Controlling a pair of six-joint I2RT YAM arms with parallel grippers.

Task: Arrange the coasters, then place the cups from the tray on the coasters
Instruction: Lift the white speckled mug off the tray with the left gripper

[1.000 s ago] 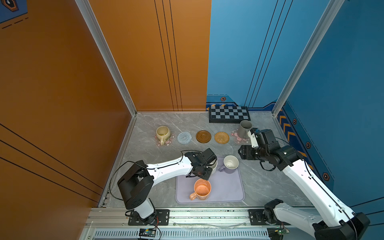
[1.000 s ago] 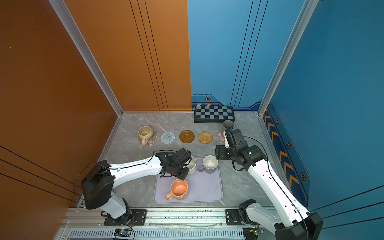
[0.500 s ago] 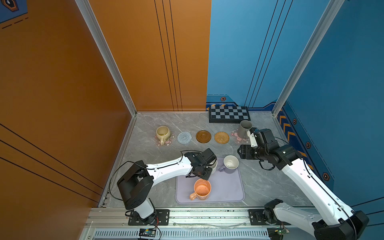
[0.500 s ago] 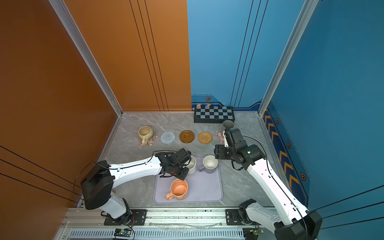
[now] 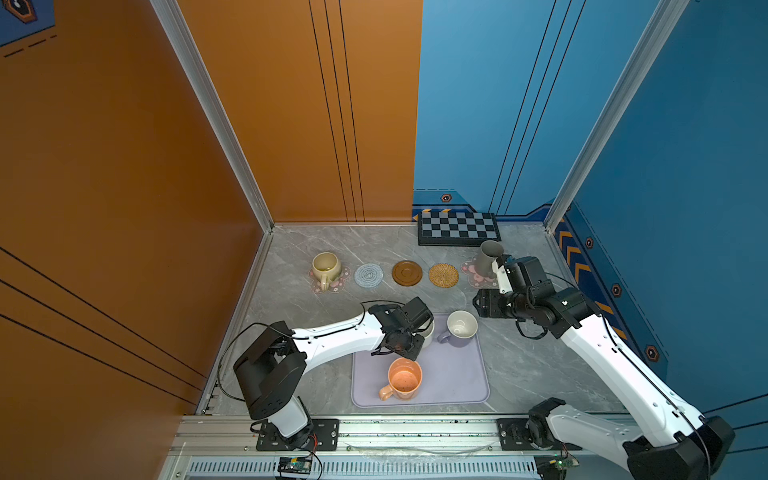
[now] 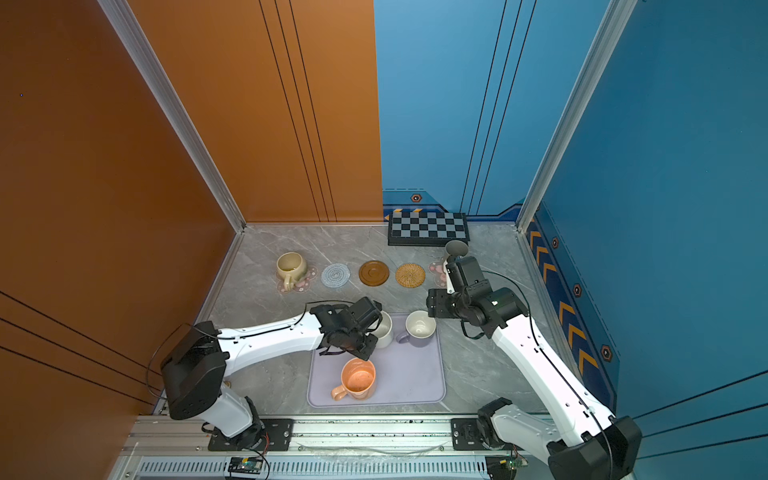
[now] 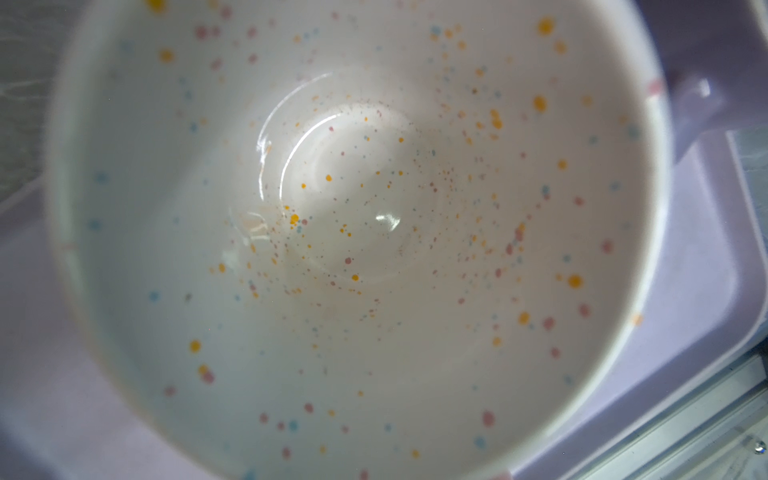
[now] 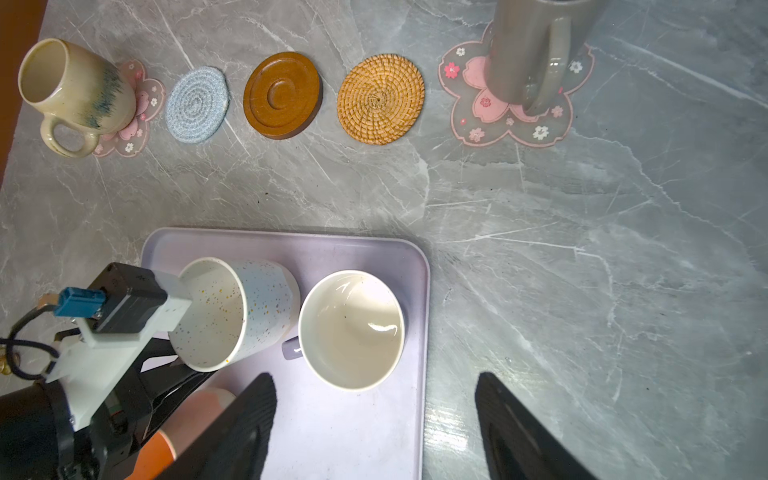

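speckled cup [image 7: 374, 249]: glossy ceram. | rattan coaster [image 8: 380, 99]: rough woven | table [image 8: 582, 249]: smooth stone-look

Smooth orange wall panels [image 5: 291, 104] close the left and back, and blue wall panels [image 5: 478, 104] the back and right, all scored with thin dark lines and joined at aluminium corner posts [image 5: 212, 120]. The evenly lit surface [image 5: 511, 361] is grey marble with pale veins. A black-and-grey checkerboard [image 5: 458, 228] lies against the back wall, orange chevrons [image 5: 569, 245] mark the right wall's foot, and an aluminium rail [image 5: 415, 428] runs along the front.
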